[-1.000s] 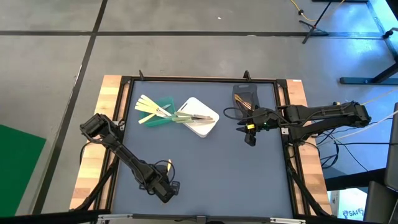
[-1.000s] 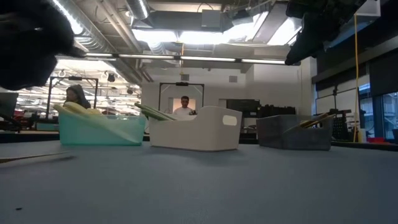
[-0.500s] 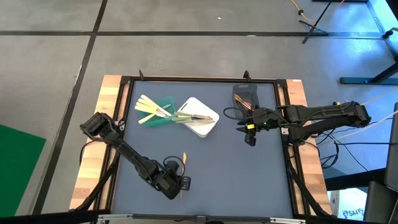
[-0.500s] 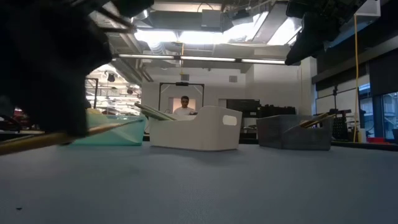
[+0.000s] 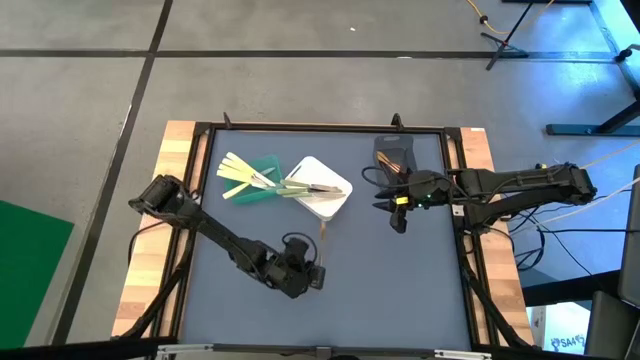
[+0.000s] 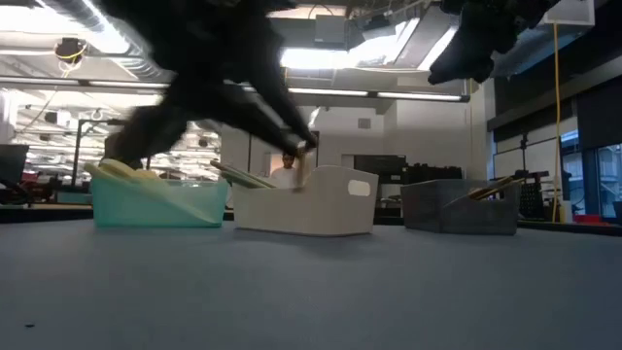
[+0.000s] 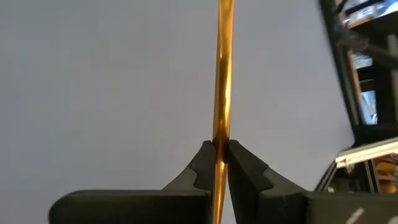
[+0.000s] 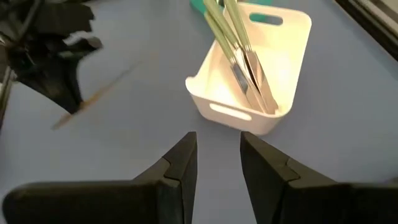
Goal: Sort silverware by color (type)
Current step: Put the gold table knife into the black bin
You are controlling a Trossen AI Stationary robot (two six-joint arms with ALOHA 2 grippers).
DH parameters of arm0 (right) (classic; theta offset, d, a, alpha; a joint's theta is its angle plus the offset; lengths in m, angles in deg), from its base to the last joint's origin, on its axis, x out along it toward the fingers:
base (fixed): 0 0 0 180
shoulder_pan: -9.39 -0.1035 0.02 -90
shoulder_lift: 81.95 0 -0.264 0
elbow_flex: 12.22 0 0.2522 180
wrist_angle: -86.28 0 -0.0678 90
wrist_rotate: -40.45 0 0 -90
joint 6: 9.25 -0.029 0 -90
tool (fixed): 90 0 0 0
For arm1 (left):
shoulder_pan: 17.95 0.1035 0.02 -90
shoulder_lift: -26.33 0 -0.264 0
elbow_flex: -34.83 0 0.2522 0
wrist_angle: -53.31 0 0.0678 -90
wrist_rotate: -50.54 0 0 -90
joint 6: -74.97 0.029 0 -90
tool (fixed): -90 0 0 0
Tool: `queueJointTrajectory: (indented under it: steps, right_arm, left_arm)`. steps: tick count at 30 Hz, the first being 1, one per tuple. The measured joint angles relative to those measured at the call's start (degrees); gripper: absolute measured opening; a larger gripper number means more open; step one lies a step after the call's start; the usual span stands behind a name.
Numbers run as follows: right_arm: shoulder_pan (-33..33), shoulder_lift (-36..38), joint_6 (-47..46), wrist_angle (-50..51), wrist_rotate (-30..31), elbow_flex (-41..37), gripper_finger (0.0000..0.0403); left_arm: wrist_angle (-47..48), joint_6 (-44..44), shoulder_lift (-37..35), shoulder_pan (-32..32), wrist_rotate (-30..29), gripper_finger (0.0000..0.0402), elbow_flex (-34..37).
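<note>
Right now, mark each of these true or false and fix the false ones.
1. The left gripper is shut on an orange-brown utensil. True.
2. The white bin is empty. False: it holds light green utensils.
3. The right gripper holds a utensil. False: its fingers stand apart with nothing between them.
4. The green bin stands beside the white bin. True.
5. The grey bin holds orange-brown utensils. True.

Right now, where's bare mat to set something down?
Free: mat from the left pincer to the right rail, and left of the left arm. Crowded: far edge, green bin, white bin, grey bin, right pincer.
</note>
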State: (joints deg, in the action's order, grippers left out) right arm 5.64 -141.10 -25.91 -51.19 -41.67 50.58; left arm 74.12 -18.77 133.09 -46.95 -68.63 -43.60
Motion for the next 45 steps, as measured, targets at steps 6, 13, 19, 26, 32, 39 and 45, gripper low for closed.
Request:
queueJointTrajectory:
  steps: [6, 13, 19, 26, 32, 39, 45]
  right_arm:
    - [0.0, 0.0, 0.0, -4.0, 0.0, 0.0, 0.0111]
    - [0.0, 0.0, -1.8, -6.2, 0.0, 0.0, 0.0111]
    - [0.0, 0.0, -5.9, -6.4, 0.0, 0.0, 0.0111]
    - [0.0, -2.0, -7.7, -11.7, 0.0, 0.0, 0.0111]
    - [0.0, -6.1, -7.5, -16.5, 2.7, 0.0, 0.0111]
    - [0.0, -10.2, -7.5, -18.8, 3.6, 0.0, 0.0111]
    - [0.0, -12.2, -7.5, -18.9, 5.2, 0.0, 0.0111]
  left_arm:
    - [-7.9, 14.5, 0.0, 5.0, -2.0, 0.0016, 0.0]
    - [-19.0, 29.8, -0.1, 11.5, -3.8, 0.0016, 0.0]
    - [-25.3, 37.2, -0.1, 16.9, -3.8, 0.0016, 0.0]
    - [-30.0, 42.3, -0.1, 20.4, -2.8, 0.0016, 0.0]
    - [-31.3, 43.5, -0.1, 20.9, -2.7, 0.0016, -0.1]
    - [-31.3, 44.4, -0.1, 20.9, -2.7, 0.0016, -0.1]
    - [-31.7, 44.4, -0.1, 20.8, -2.7, 0.0016, -0.1]
